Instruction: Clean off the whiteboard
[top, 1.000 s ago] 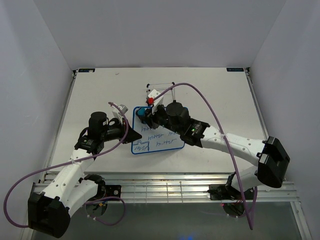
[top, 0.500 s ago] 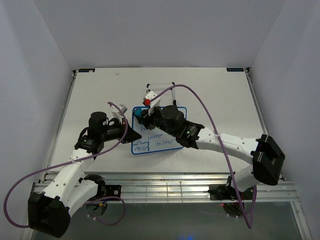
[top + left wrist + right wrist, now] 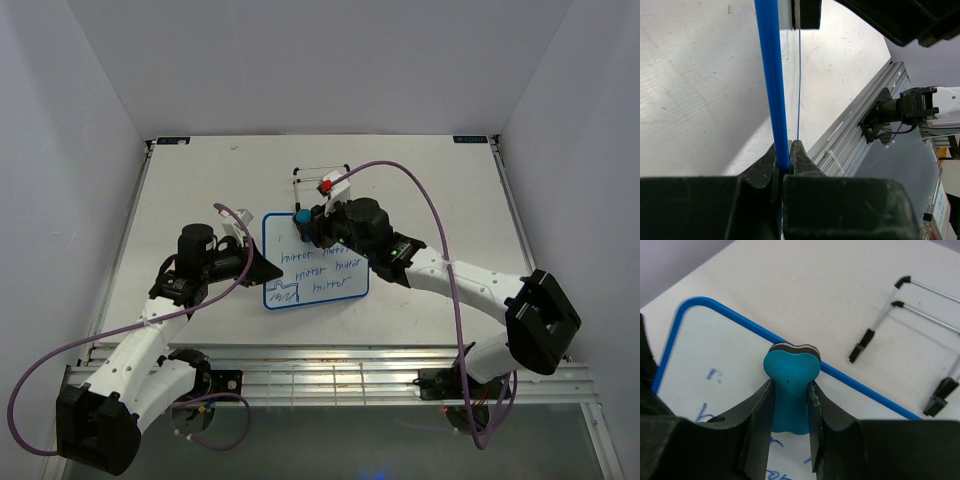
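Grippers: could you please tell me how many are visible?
2. The left gripper clamps the whiteboard by its left edge; the right gripper holds the blue eraser at the far edge.

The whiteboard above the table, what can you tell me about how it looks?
A small white rectangular whiteboard with a thin blue rounded-corner frame is held up above the table, about in the middle. Blue handwritten lines cover most of it. The left gripper pinches its left edge; the blue eraser in the right gripper sits on its far edge.
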You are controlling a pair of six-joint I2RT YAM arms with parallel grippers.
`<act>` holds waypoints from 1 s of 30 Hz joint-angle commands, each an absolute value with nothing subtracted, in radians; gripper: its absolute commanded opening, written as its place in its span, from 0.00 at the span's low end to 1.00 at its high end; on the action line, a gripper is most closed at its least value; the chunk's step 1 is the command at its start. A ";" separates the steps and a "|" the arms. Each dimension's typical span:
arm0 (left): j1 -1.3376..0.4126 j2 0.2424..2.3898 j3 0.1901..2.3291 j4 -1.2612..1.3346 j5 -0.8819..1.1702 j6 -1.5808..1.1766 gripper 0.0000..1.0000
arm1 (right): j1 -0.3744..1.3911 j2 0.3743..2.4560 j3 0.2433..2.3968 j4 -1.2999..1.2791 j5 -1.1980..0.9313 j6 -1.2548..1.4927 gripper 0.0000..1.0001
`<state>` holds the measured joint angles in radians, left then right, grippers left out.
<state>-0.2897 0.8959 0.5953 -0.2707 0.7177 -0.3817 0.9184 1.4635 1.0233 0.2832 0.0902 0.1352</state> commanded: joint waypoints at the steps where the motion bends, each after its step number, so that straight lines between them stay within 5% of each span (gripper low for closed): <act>1: -0.304 0.865 0.600 -0.242 0.770 -0.279 0.00 | 0.847 1.476 0.942 0.172 0.161 0.149 0.23; 9: -0.304 0.871 0.600 -0.241 0.776 -0.278 0.00 | 0.827 1.462 0.913 0.186 0.085 0.179 0.21; 18: -0.305 0.871 0.600 -0.239 0.778 -0.278 0.00 | 1.003 1.525 1.094 0.196 0.011 0.222 0.21; 30: -0.305 0.867 0.597 -0.239 0.779 -0.278 0.00 | 1.106 1.666 1.293 0.120 0.185 0.224 0.21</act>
